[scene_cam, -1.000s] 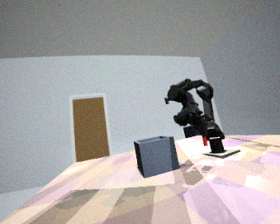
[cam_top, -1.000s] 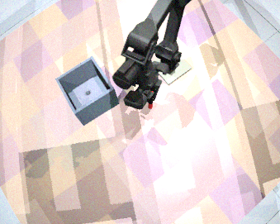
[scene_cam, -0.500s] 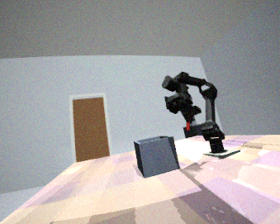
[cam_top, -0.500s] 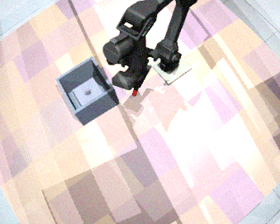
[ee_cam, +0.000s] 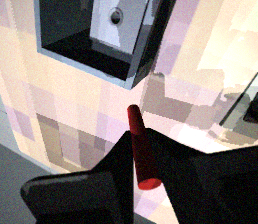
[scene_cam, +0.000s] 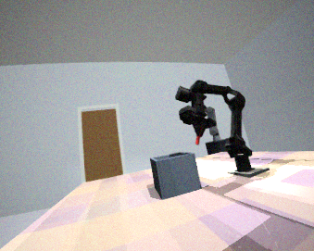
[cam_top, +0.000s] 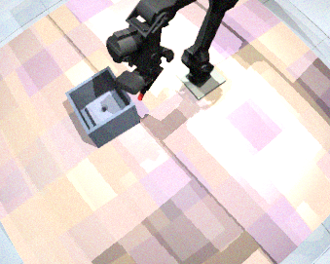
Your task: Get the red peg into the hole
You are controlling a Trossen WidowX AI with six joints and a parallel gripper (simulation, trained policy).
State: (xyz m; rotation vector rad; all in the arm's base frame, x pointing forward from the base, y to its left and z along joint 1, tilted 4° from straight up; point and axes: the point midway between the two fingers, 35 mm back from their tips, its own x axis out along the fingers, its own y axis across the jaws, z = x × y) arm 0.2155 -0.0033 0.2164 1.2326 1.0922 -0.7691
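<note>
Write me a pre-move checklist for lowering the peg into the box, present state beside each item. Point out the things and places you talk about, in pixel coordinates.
1. Claw [cam_top: 143, 93] [scene_cam: 198, 136] [ee_cam: 138, 133] shut on red peg [cam_top: 140, 97] [scene_cam: 197, 141] [ee_cam: 142, 150]: ok
2. Peg raised higher than the box rim [cam_top: 82, 87] [scene_cam: 173, 156] [ee_cam: 85, 69]: ok
3. Peg over the box opening: not ok, it hangs beside it
4. Plate hole [cam_top: 104, 109] [ee_cam: 116, 17] free of any peg: ok
5. Peg a close fit for the hole: cannot tell

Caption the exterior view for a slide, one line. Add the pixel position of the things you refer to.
Black arm's pincer [cam_top: 142, 94] [scene_cam: 198, 135] [ee_cam: 138, 133] holds a red peg [cam_top: 140, 97] [scene_cam: 197, 141] [ee_cam: 134, 120] above table height, beside a blue-grey box [cam_top: 116, 128] [scene_cam: 179, 176] [ee_cam: 85, 67].
</note>
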